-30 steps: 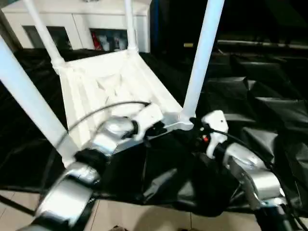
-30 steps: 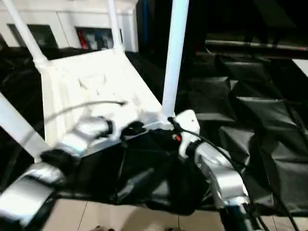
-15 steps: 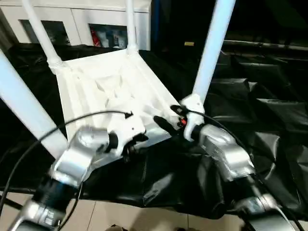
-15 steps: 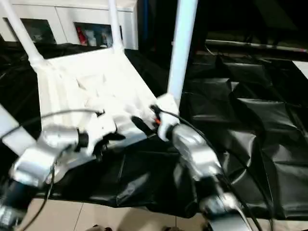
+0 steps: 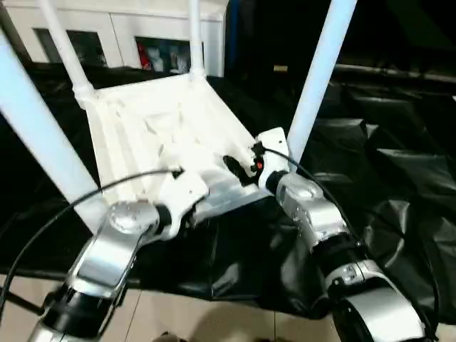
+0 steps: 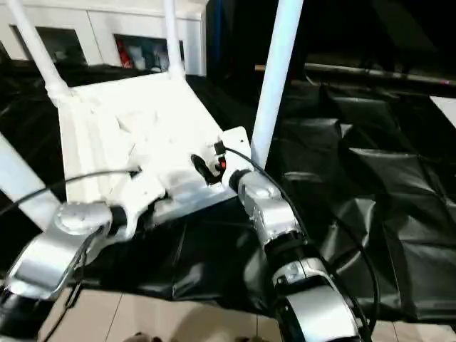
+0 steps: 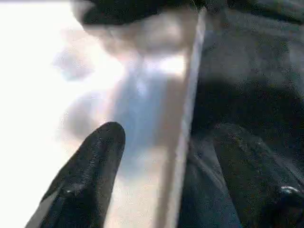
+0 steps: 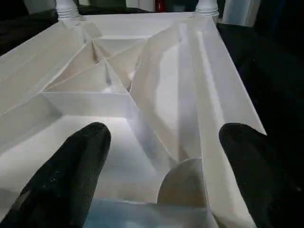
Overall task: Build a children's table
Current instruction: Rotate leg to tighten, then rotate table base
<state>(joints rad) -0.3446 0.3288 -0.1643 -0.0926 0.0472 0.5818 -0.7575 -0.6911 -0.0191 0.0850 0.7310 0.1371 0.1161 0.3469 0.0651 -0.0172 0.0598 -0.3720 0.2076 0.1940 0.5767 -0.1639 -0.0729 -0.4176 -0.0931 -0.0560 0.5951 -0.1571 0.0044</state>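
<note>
Children's table lies upside down on black sheeting (image 5: 385,178), ribbed underside of tabletop (image 5: 153,135) facing up, four legs standing up from the corner sockets. Near-left leg (image 5: 39,135) runs out past the frame's left edge and near-right leg (image 5: 317,78) runs out past the frame top, as do far-left leg (image 5: 64,46) and far-right leg (image 5: 194,35), so their ends are cut off.

Left gripper (image 7: 156,166) sits at the near edge of the tabletop; wrist view has one black finger (image 7: 88,175) over the white surface and the other over the dark sheeting, the rim between them w/ gaps on both sides, so fingers apart, nothing clamped. Head views hide its tips behind the white wrist housing.

Right gripper (image 8: 161,166) is over the near-right corner, just beside the near-right leg base, fingers (image 8: 71,175) spread wide above the ribs, gripping nothing.

Open sheeting to the right of the table, crumpled folds. Tiled floor (image 5: 214,317) shows along the near edge. White cabinet (image 5: 128,32) w/ glass doors behind, contents too small to make out
</note>
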